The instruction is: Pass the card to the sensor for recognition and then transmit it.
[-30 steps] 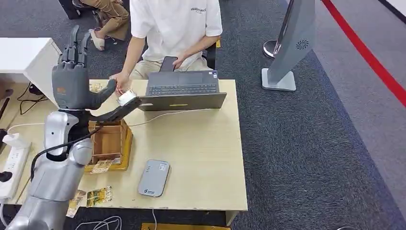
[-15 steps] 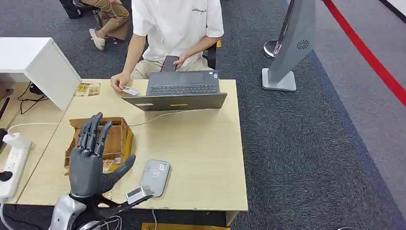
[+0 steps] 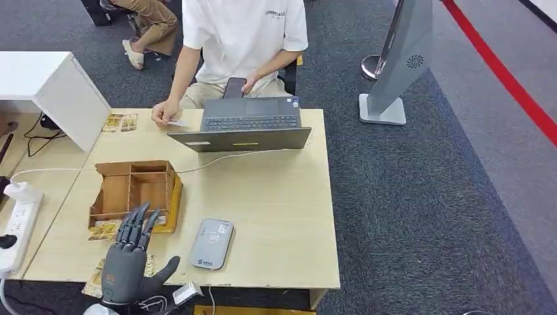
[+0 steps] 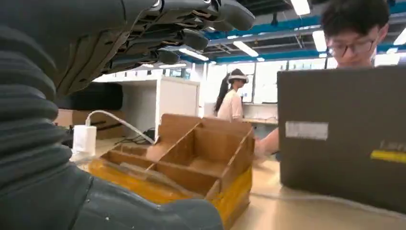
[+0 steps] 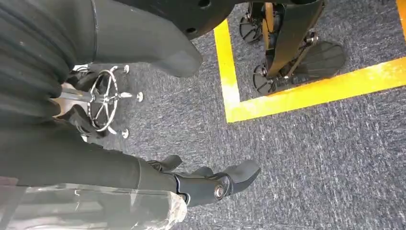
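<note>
Wooden table (image 3: 276,197) — left hand (image 3: 128,259) empty, fingers spread — sensor (image 3: 211,243) near.

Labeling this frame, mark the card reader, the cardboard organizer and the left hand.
card reader (image 3: 211,243), head view, middle of its grey top.
cardboard organizer (image 3: 109,194), head view, floor of a bare compartment.
left hand (image 3: 125,266), head view, back of the hand.

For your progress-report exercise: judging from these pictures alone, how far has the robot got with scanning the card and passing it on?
Done, it seems: a card lies under the person's hand beside the laptop, so one handover looks finished. In hand: nothing; the left hand hovers spread near the table's front edge, left of the grey sensor. Left: more cards lie by the cardboard box.
</note>
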### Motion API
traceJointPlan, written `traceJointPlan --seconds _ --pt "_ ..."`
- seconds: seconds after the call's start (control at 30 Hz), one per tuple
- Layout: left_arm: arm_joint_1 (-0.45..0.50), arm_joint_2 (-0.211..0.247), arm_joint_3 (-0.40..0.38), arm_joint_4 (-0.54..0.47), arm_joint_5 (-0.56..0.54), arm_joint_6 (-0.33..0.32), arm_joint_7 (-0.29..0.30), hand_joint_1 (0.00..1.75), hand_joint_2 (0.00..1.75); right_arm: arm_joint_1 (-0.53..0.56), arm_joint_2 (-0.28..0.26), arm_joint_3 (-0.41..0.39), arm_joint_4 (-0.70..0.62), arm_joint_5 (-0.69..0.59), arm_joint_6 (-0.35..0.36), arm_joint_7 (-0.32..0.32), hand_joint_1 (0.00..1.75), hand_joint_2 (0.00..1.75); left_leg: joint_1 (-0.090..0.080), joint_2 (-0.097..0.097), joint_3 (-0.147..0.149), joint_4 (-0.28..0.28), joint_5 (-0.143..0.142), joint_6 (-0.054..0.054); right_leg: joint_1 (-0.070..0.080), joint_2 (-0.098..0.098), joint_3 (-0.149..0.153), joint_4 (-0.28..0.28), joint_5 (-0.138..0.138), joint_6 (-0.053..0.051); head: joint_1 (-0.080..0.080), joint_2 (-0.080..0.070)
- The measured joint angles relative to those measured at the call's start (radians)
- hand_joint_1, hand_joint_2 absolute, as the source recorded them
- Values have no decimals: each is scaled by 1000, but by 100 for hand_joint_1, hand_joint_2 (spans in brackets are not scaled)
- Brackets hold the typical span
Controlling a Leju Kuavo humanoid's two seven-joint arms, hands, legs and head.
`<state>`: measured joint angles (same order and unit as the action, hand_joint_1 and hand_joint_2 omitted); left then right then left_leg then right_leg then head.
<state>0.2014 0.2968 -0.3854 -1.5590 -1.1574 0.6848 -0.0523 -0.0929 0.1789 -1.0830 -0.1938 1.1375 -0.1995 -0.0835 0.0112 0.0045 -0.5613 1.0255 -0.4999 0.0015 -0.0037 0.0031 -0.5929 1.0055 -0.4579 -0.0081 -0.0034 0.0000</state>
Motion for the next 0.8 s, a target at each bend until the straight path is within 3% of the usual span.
traceJointPlan --seconds 0.3,0.53,0.8 --pt "14 10 72 130 -44 3 -24 0 175 -1 0 0 0 14 1 6 0 175 0 0 0 0 0 0 0 0 0 0 0 0 0 0" --pt "35 -34 232 154 -130 3 -198 0 175 -5 0 3 0 27 5 9 0 175 0 -1 0 0 0 0 0 -1 0 0 0 0 0 0" --pt "48 -96 365 160 -155 6 -261 0 175 -6 0 4 0 29 7 10 0 175 0 -1 0 0 0 0 0 -1 0 0 0 0 0 0"
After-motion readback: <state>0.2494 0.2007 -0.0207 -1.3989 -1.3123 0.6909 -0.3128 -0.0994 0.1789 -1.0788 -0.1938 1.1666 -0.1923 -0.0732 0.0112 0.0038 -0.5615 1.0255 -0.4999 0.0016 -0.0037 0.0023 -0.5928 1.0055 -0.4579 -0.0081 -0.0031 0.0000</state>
